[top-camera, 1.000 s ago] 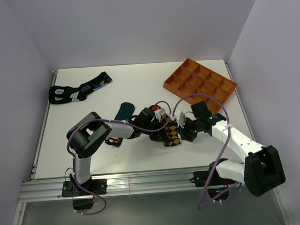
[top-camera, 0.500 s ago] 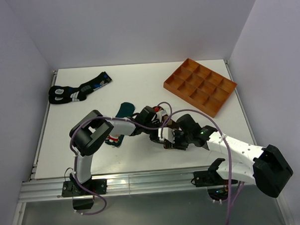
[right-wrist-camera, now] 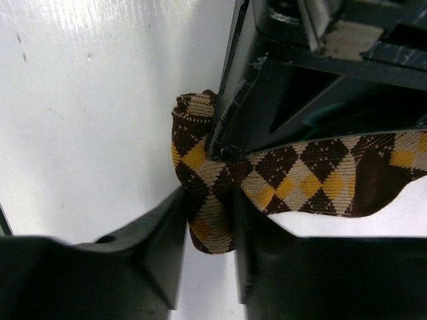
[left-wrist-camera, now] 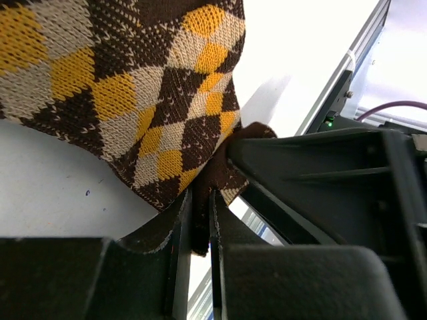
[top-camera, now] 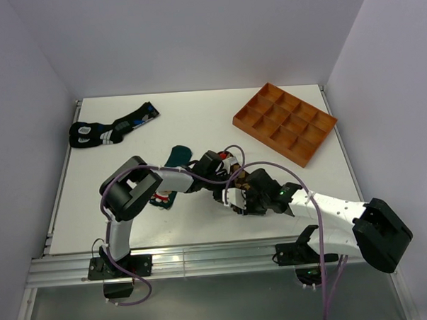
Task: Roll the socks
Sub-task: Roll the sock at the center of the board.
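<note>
The brown, yellow and beige checkered sock (top-camera: 241,189) lies bunched at the table's near middle, between both grippers. My left gripper (top-camera: 231,179) is shut on its dark brown cuff edge, seen in the left wrist view (left-wrist-camera: 199,200) with the sock's body (left-wrist-camera: 133,87) above the fingers. My right gripper (top-camera: 238,201) is shut on a folded end of the same sock (right-wrist-camera: 207,200), whose length (right-wrist-camera: 320,177) runs off to the right under the left gripper. The dark teal sock (top-camera: 176,156) lies left of them, partly hidden under the left arm, with its red-and-white figure (top-camera: 161,200) showing near the arm's elbow.
A pair of black patterned socks (top-camera: 109,129) lies at the far left. An orange compartment tray (top-camera: 285,123) stands at the far right. Purple cables loop over both arms above the checkered sock. The table's metal front rail (top-camera: 204,259) runs just in front of the grippers.
My right arm has swung left from beside the checkered sock onto it and closed on its folded end. The left gripper has stayed on the sock.
</note>
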